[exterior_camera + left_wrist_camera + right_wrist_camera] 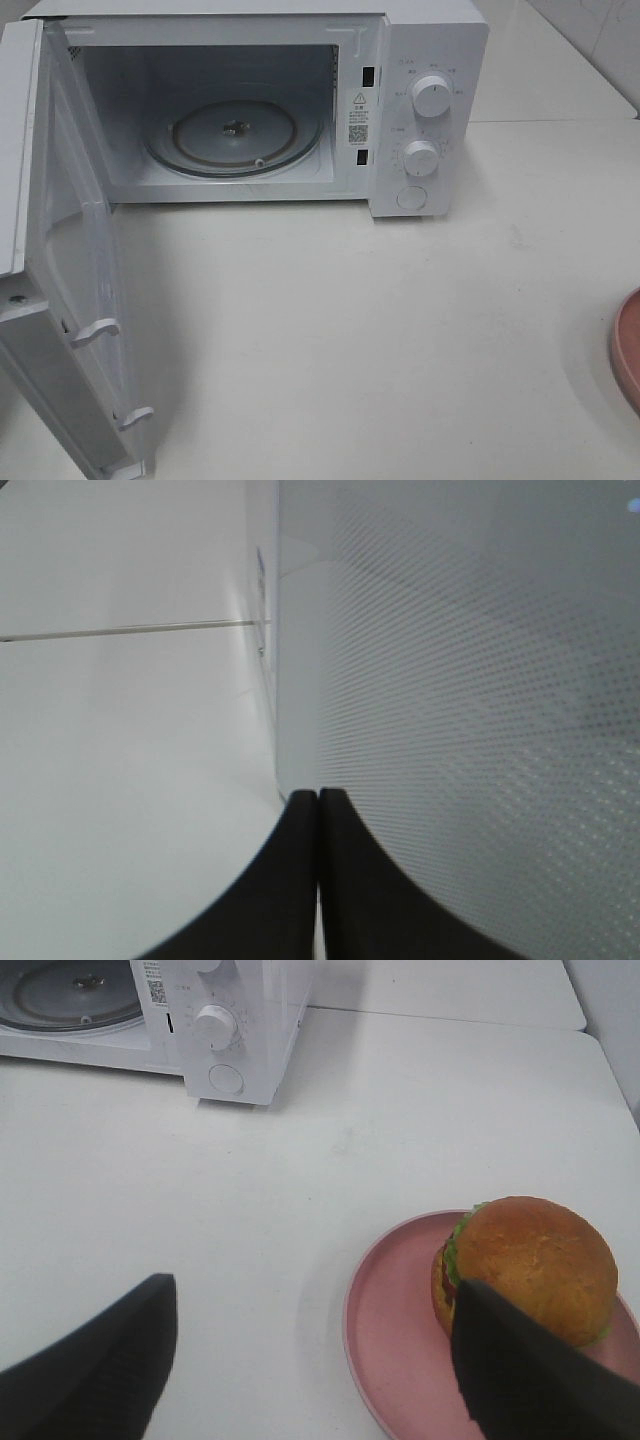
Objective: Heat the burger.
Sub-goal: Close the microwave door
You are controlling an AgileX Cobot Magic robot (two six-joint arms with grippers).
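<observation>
Microwave (300,110) standing open, door (70,260) swung wide to the left, glass turntable (235,135) bare. Burger (525,1265) not yet inside: resting on the pink plate (400,1340) on the desk (360,340), well apart from the oven, toward the right edge. Right pincer (310,1360) spread wide and empty, hovering near the plate, both fingers well short of the bun. Left pincer (318,870) closed on nothing, tips against the door's outer face. Left to do, probably: grasping, loading, shutting, setting the 2 knobs. Clear desk between plate and cavity; door edge and cavity frame the only obstacles.
</observation>
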